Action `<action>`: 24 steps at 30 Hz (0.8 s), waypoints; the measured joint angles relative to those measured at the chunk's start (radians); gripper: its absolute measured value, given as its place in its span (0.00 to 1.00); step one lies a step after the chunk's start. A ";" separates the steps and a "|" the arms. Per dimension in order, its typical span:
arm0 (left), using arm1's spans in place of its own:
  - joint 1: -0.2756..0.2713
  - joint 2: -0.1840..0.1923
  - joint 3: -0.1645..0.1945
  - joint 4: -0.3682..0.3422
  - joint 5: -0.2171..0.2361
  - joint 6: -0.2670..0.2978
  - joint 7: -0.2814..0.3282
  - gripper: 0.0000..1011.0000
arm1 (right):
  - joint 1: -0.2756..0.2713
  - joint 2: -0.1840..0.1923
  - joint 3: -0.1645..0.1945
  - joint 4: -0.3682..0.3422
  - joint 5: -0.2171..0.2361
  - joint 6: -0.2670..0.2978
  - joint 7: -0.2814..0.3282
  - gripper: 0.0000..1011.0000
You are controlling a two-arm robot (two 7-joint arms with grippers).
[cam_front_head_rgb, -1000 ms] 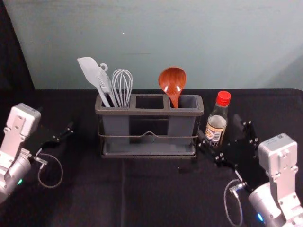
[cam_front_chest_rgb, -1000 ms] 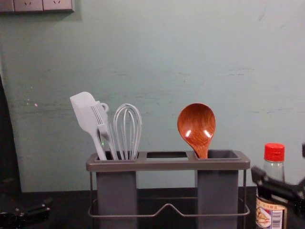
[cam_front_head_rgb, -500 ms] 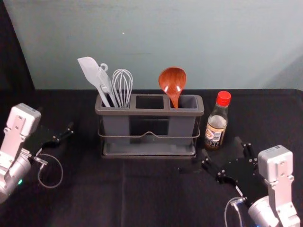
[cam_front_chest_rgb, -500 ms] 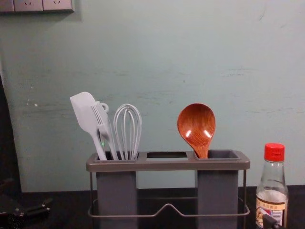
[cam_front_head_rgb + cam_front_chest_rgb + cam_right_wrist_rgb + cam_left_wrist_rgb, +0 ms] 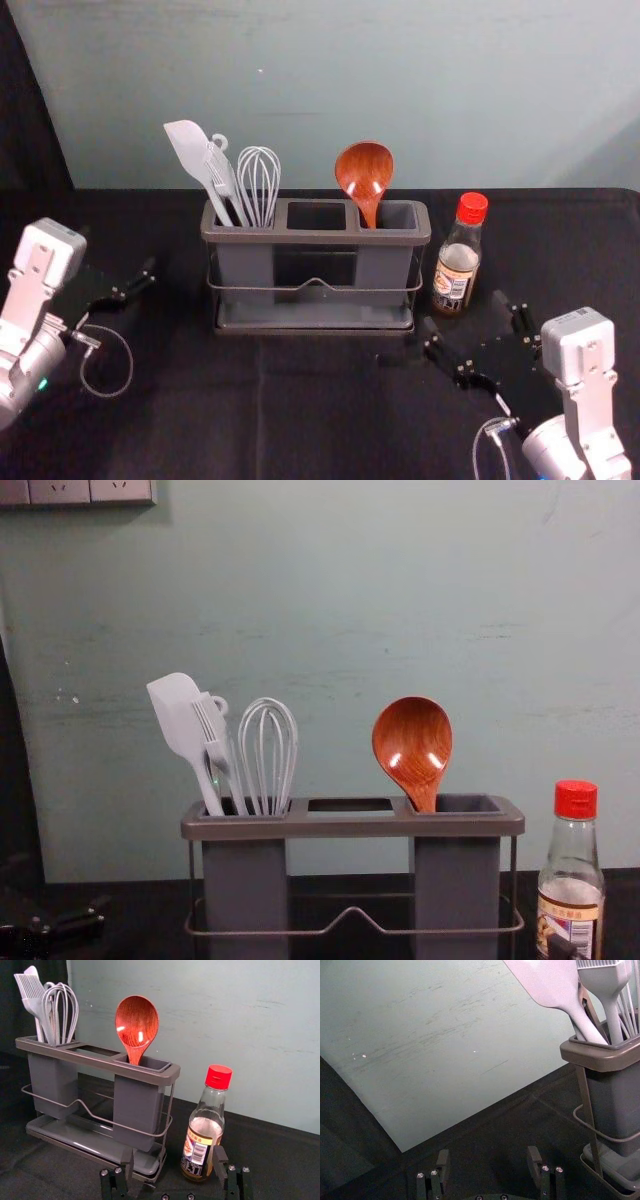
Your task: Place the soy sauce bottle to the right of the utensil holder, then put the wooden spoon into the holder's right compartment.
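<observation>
We see soy sauce bottle [image 5: 457,268] upright on bench [image 5: 330,420], just right of utensil holder [image 5: 318,238], small gap between. Wooden spoon [image 5: 364,168] in holder's right compartment [image 5: 402,215], bowl up. Our right gripper [image 5: 465,309] low in front of bottle, fingers apart; contact hard for us to call. Our left gripper [image 5: 117,249] parked left of holder, fingers apart.
</observation>
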 joint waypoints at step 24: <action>0.000 0.000 0.000 0.000 0.000 0.000 0.000 1.00 | -0.001 0.000 0.000 -0.001 0.000 -0.001 -0.001 0.99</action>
